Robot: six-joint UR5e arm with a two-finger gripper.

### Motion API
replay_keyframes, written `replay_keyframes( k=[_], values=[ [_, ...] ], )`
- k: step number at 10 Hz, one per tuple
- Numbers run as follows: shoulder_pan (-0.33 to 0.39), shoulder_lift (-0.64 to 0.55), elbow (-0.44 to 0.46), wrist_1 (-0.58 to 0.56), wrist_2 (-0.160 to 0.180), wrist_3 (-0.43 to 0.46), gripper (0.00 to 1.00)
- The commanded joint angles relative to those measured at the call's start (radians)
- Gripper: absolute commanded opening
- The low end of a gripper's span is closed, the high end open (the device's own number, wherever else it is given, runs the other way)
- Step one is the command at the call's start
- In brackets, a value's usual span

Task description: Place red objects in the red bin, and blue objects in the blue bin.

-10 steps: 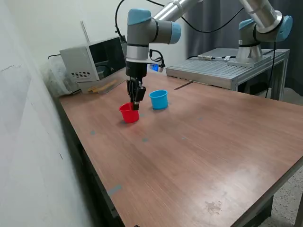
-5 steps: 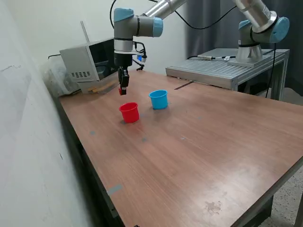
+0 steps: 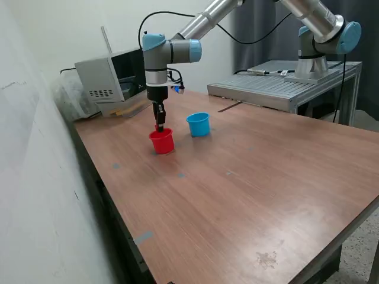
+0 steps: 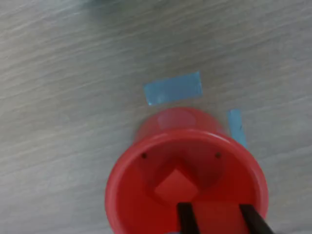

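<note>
The gripper (image 3: pixel 160 125) hung just over the red cup (image 3: pixel 161 142), fingers (image 4: pixel 185 218) parted narrowly, holding a red cube; one red cube (image 4: pixel 175 185) lay inside. Best lower and release the held cube into the cup, sparing the rim.

Even, soft indoor light; the surface (image 3: pixel 249 177) shows faint sheen. The wrist view is blurry, fingers (image 4: pixel 185 219) defocused.

Wrist view: red bin (image 4: pixel 186 183) cut off by the frame edge at its near rim; claw (image 4: pixel 217 219) shown only as two dark fingertips. Exterior view: bin contents hidden by its wall; claw opening too small to judge.
</note>
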Motion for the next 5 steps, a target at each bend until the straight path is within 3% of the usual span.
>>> replay_keyframes(
  k=[1,2,3,5],
  values=[
    [-0.001,0.015,-0.001,-0.005,-0.001,-0.001,0.0],
    [-0.001,0.015,0.002,-0.017,-0.001,-0.001,0.0],
    [-0.002,0.015,0.003,-0.018,-0.001,-0.001,1.0],
    [-0.011,0.014,0.006,-0.017,-0.001,-0.001,1.0]
  ],
)
